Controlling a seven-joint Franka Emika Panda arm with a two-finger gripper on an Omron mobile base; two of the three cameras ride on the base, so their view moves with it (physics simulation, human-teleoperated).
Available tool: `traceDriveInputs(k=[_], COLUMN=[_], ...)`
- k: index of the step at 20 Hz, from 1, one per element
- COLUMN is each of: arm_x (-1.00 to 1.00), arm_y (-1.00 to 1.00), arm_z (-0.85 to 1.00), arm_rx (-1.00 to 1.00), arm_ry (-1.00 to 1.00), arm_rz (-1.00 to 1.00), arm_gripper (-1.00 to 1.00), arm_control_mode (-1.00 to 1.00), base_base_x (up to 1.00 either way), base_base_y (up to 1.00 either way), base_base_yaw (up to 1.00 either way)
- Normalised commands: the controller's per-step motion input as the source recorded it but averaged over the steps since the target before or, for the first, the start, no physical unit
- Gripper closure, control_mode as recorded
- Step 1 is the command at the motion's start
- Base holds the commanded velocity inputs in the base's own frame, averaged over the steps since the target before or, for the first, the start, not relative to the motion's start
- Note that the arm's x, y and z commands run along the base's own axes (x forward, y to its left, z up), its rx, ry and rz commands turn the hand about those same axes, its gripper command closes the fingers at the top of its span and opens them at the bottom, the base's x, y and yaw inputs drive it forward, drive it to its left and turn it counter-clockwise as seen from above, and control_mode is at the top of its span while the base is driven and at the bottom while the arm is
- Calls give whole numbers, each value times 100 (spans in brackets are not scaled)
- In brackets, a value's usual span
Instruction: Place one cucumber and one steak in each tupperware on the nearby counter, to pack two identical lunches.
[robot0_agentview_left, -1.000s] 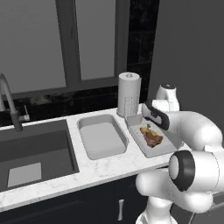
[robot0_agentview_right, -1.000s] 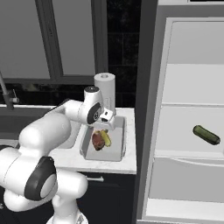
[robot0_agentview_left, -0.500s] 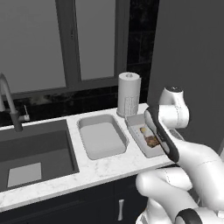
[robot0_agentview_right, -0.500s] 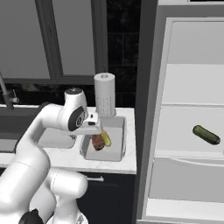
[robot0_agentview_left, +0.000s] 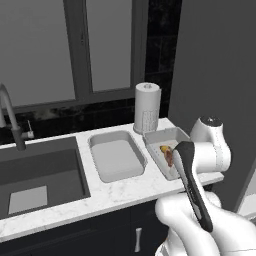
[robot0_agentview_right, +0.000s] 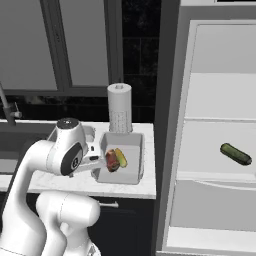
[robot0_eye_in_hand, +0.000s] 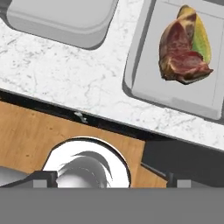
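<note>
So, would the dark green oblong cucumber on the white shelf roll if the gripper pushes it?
Probably yes: the dark green oblong cucumber looks rounded and lies loose on the flat white shelf, so a sideways push could roll it. It seems stiff, likely keeping its shape when pinched.

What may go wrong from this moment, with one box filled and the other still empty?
1. The green cucumber lies on a fridge shelf, around its middle; a clumsy grasp might push it away.
2. The steak half covers the yellowish cucumber in the right tupperware, so it may be miscounted.
3. The left tupperware is empty; no second steak shows.
</note>
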Motion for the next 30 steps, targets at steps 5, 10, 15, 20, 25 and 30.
traceDriveInputs(k=[5,10,15,20,25,30], arm_x=[-4,0,0,0,0,0], arm_y=[0,0,0,0,0,0], arm_z=[0,0,0,0,0,0], arm_rx=[0,0,0,0,0,0], arm_ry=[0,0,0,0,0,0], arm_rz=[0,0,0,0,0,0], arm_gripper=[-100,-100,-100,-100,-100,-100], arm_control_mode=[100,100,100,100,100,100], base_base_x=[-60,-100,-78,34,40,48], base_base_y=[-5,-20,-80,-94,-97,-70], base_base_yaw=[0,-4,-24,5,13,10])
